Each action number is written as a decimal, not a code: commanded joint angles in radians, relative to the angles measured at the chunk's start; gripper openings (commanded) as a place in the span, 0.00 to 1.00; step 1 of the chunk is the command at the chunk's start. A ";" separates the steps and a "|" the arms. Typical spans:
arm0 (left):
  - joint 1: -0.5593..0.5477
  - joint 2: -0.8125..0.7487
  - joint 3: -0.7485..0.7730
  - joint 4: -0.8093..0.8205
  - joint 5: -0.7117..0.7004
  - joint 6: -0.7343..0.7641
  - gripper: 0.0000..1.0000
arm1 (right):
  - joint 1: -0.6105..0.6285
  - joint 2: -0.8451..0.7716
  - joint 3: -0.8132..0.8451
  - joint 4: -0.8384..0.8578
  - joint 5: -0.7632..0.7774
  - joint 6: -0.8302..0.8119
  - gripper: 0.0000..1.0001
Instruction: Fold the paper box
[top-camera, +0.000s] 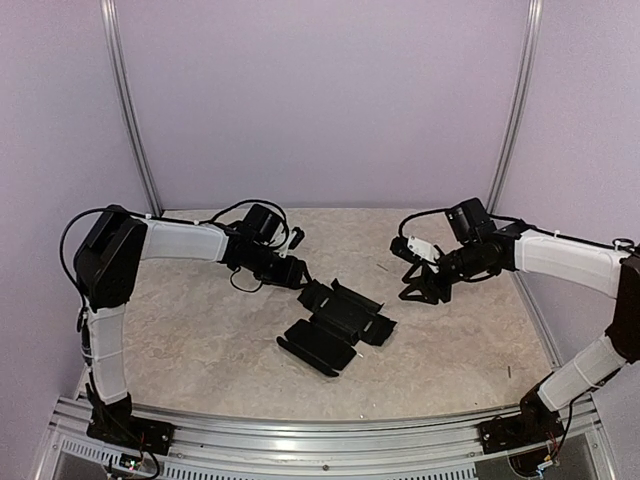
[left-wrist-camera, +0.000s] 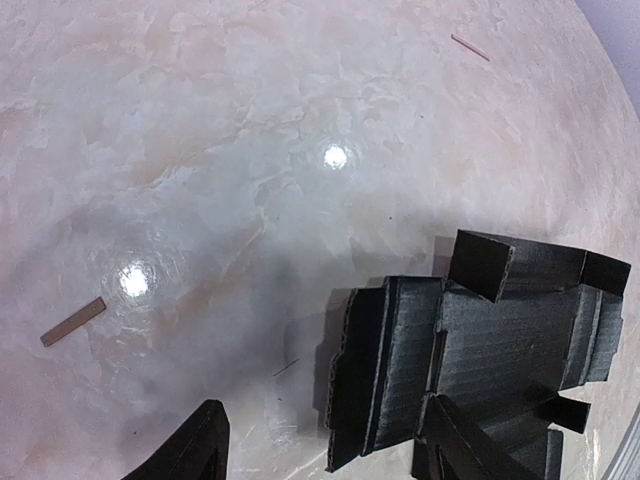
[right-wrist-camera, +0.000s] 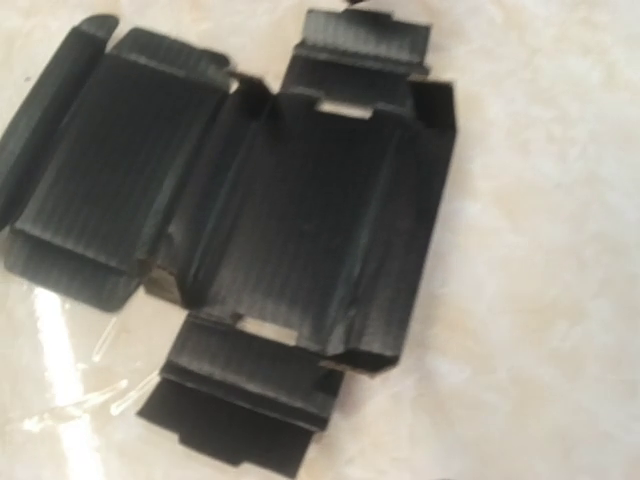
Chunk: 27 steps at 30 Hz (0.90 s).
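While left end effector (top-camera: 298, 277) and right end effector (top-camera: 422, 290) gape, paper box (top-camera: 335, 325) lies open.

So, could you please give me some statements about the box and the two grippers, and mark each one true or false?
1. The box lies opened out on the table. True.
2. The right gripper holds the box. False: it hangs apart from the box and holds nothing.
3. The box is white. False: it is black.
4. A small brown stick lies on the table. True.
5. The left gripper is shut on a flap. False: it is open, beside the box's far edge.
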 joint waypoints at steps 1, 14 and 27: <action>0.027 0.040 0.033 0.005 0.082 0.003 0.66 | -0.008 0.035 -0.020 0.017 -0.040 0.002 0.45; 0.045 0.118 0.030 0.018 0.294 0.004 0.32 | -0.008 0.470 0.346 -0.100 -0.106 0.036 0.48; 0.017 0.032 -0.105 0.171 0.266 0.029 0.05 | -0.008 0.704 0.570 -0.240 -0.223 0.023 0.48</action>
